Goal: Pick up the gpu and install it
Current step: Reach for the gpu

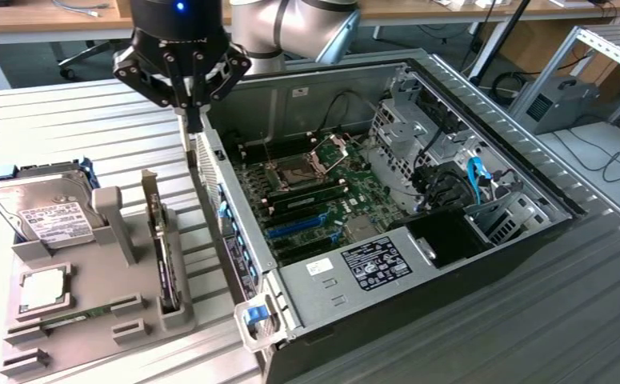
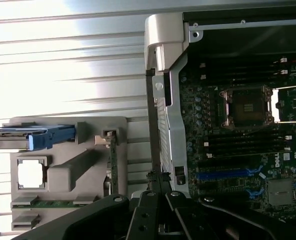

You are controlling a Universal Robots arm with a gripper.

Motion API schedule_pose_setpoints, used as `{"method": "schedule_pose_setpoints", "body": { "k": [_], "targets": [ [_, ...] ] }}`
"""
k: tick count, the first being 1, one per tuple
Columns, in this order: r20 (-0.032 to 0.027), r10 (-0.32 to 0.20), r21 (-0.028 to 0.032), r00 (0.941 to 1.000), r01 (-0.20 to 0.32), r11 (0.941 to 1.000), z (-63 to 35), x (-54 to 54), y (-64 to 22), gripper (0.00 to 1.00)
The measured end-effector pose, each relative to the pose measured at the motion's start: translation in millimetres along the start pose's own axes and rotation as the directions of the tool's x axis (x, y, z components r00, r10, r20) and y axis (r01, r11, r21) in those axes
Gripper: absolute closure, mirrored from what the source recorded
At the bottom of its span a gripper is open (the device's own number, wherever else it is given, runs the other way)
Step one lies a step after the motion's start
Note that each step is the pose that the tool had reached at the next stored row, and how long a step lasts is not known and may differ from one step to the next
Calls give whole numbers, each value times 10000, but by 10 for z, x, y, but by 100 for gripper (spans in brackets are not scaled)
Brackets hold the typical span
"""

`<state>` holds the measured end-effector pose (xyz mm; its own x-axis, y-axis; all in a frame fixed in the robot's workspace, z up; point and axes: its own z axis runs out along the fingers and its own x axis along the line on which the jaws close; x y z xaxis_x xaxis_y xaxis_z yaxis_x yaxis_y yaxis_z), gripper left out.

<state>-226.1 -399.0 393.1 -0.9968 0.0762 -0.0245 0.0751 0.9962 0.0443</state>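
Observation:
The gpu (image 1: 163,244) is a thin black card standing on edge in a slot of the grey holder (image 1: 128,320), its silver bracket at the far end. The wrist view shows the gpu (image 2: 112,167) edge-on in the holder (image 2: 68,175). My gripper (image 1: 188,108) hangs shut and empty above the rear wall of the open computer case (image 1: 235,240), beyond the gpu's bracket end and well above it. From the wrist camera, the gripper (image 2: 157,180) is over the case's rear wall, with the gpu off to one side.
In the case lies the motherboard (image 1: 310,196) with blue expansion slots (image 1: 294,228) and an open processor socket (image 1: 288,170). The holder also carries a hard drive (image 1: 45,210) in a blue caddy, a silver chip (image 1: 41,290) and a green memory stick (image 1: 75,316). The table (image 1: 75,128) is ribbed metal.

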Motion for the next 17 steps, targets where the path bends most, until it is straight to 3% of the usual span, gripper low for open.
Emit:
{"method": "schedule_pose_setpoints", "body": {
  "k": [17],
  "targets": [
    [0,0,0,10000,0,10000,-3,126,-9,89]
  ]
}}
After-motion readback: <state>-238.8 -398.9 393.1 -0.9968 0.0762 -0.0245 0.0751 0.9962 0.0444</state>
